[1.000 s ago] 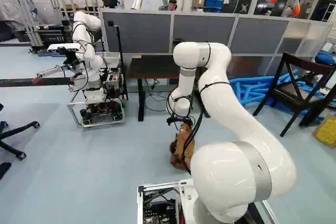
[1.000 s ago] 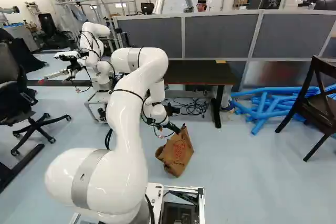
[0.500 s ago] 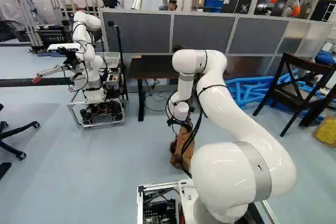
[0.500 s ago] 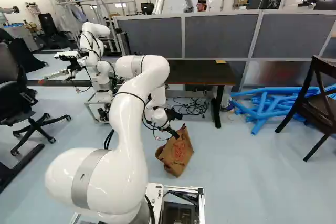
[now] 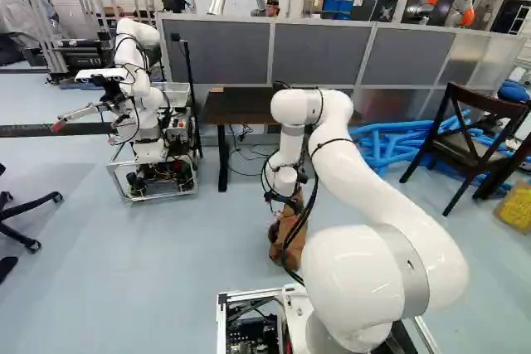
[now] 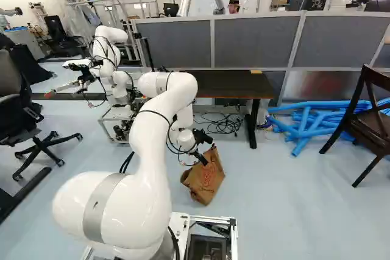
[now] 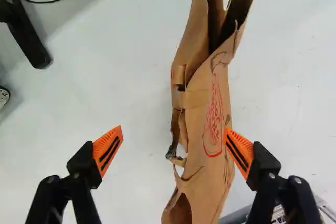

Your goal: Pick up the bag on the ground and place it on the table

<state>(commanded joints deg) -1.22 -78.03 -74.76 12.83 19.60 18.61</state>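
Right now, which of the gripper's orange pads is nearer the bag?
The pad overlapping the bag in the wrist view; the other, toward the table leg, shows over floor.

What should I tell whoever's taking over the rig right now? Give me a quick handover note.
Gripper: open, at the bag with nothing gripped. In the wrist view one orange pad overlaps the bag's printed side, the other stands off to its far side, over bare floor. I can't tell whether that first pad touches.
Where things are: bag on the floor, table beyond it.
Done: arm reached out to the bag.
Left: get the bag between the fingers, close, lift, set it on the table. I'd probably centre the gripper first.
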